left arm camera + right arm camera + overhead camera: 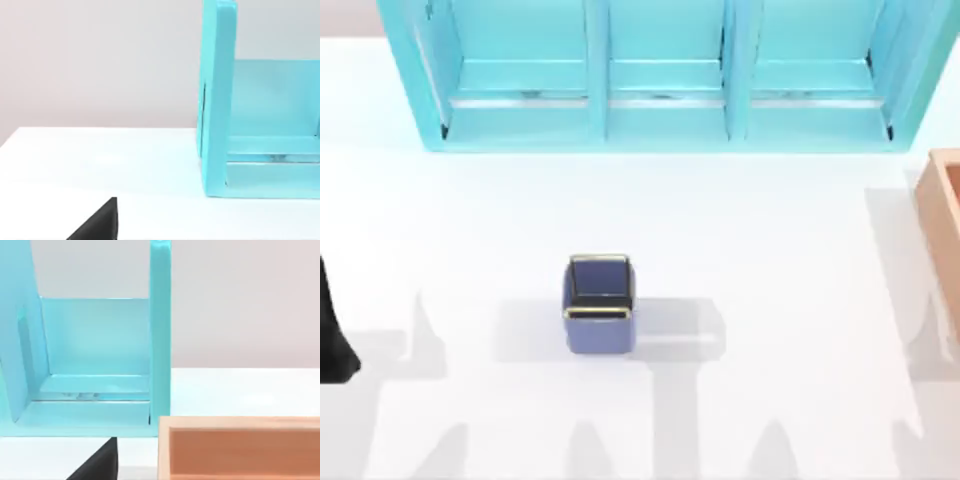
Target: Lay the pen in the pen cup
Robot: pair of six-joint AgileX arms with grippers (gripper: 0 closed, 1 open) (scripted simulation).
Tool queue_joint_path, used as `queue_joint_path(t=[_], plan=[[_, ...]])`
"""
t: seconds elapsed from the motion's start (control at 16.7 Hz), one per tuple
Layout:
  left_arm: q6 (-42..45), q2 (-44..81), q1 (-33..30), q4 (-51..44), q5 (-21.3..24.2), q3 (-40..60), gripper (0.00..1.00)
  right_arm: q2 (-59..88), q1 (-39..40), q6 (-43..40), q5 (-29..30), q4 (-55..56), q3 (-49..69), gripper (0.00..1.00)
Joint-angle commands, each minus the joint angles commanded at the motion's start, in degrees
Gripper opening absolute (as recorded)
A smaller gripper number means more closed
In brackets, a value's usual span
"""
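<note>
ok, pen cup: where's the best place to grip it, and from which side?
Come down from above and close the jaws on two opposite flat walls of the pen cup, just below its golden rim. It stands upright on the table, square with rounded corners, nothing close beside it, so the flats likely seat better than the corners.

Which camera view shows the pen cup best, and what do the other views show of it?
The top view shows it best: the pen cup stands whole and unobstructed near the table's middle, its golden rim and dark inside visible. Both wrist views look toward the turquoise shelf instead.
</note>
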Motion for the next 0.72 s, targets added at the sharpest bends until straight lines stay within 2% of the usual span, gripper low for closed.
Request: queue_joint_path(t=[0.18,0.36,0.72], plan=[[-0.3,0.6,0.4,0.0,0.3,0.2,1.00,0.0,0.0,0.0,0.0,0.0,0.0,1.00],[-3.1,6.1,3.2,0.2,3.0,2.3,1.00,0.0,0.0,0.0,0.0,0.0,0.0,1.00],[-14.2,31.5,14.0,0.6,15.2,10.6,1.00,0.0,0.0,0.0,0.0,0.0,0.0,1.00]])
